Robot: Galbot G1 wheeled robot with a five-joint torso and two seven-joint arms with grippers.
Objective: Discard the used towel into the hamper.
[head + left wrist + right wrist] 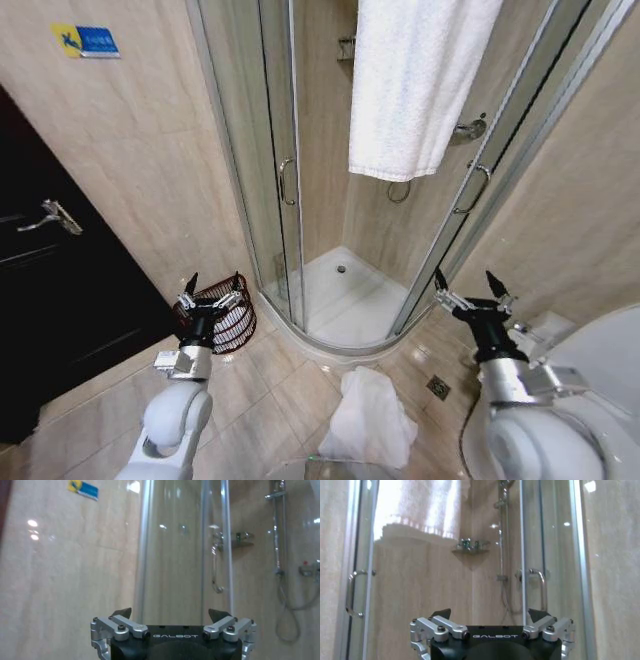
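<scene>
Towel [370,418]: hanging at the shower opening, between both arms, above the shower curb.
Right gripper [472,286]: spread, empty, slightly nearer.
Left gripper [210,291]: spread, raised before the hamper [232,322].

The left tool [213,287] hides part of the hamper [232,322] just behind it, and the hanging towel [415,85] is cut off by the picture's upper edge.
</scene>
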